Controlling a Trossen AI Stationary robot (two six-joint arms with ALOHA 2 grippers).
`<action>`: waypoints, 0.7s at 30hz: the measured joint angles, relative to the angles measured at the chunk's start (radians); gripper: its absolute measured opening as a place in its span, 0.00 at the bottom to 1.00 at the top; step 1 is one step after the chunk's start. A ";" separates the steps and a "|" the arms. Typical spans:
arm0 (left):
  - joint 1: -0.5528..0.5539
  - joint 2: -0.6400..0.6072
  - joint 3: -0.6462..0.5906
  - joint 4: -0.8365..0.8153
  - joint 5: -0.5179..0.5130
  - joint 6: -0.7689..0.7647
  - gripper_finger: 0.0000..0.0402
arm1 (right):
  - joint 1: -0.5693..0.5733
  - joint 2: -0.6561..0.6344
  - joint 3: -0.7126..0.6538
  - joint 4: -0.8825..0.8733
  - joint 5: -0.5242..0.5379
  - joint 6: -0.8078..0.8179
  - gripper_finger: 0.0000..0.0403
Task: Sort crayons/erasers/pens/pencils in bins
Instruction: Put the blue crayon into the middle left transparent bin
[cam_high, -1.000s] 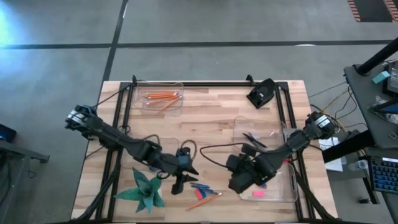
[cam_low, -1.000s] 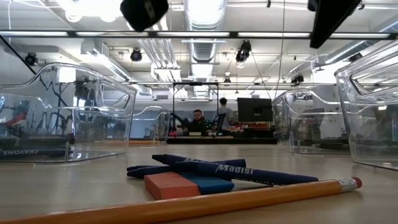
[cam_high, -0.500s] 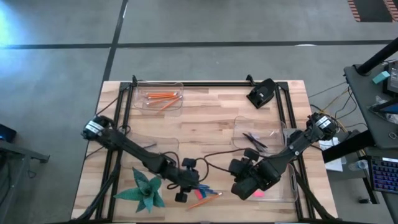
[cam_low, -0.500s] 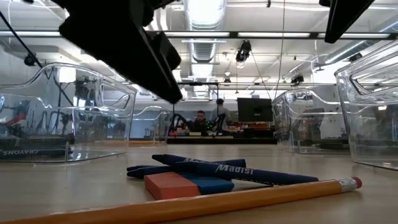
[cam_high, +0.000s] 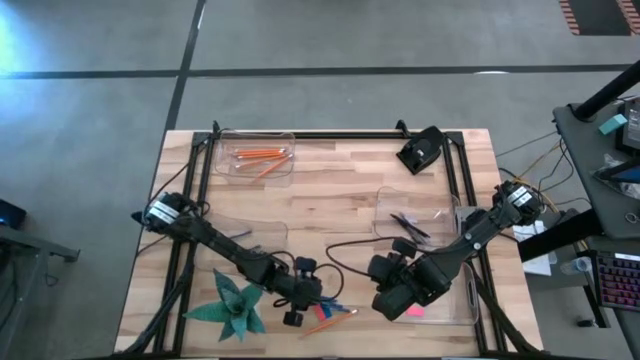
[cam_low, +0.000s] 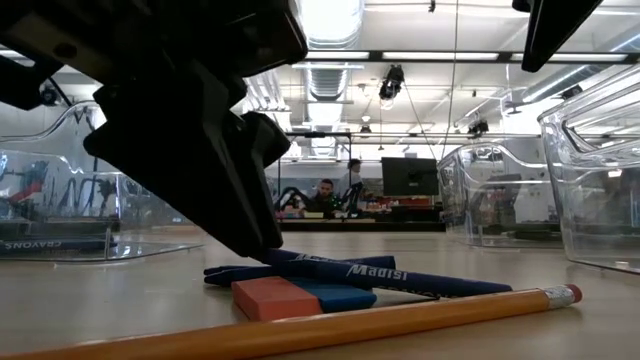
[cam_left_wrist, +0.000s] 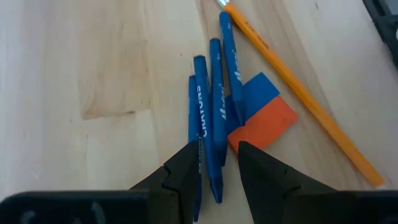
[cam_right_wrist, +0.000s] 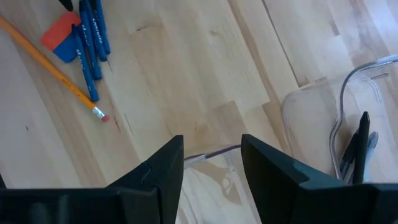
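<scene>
Left pincer down over the small pile at the near middle of the pale wooden table, fingers spread a little and straddling the near ends of the short blue crayons, nothing pinched yet. Crayons directly ahead of the tips, long axes roughly in line with the pincer's reach, so the gap already brackets one or two of them; judged ready for a straight drop and squeeze. Lying side by side, touching, white lettering along the barrels. Just beside and partly under them, a chunky orange-and-blue block eraser; farther to that side, a long thin orange pencil lying askew.

Right pincer clearly the farther one, off to the right of the pile near the clear plastic bin with the pink eraser, fingers spread, holding nothing. Another clear bin with orange pencils at the far left.
</scene>
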 joint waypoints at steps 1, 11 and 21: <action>0.000 0.000 0.000 0.004 -0.003 0.000 0.24 | 0.000 0.000 0.000 -0.001 0.000 0.000 0.38; 0.000 0.000 -0.002 0.022 -0.028 0.103 0.16 | 0.000 0.000 -0.007 -0.006 0.000 0.002 0.38; 0.000 0.010 -0.008 0.045 -0.028 0.120 0.15 | -0.001 0.000 -0.007 -0.007 0.000 0.002 0.38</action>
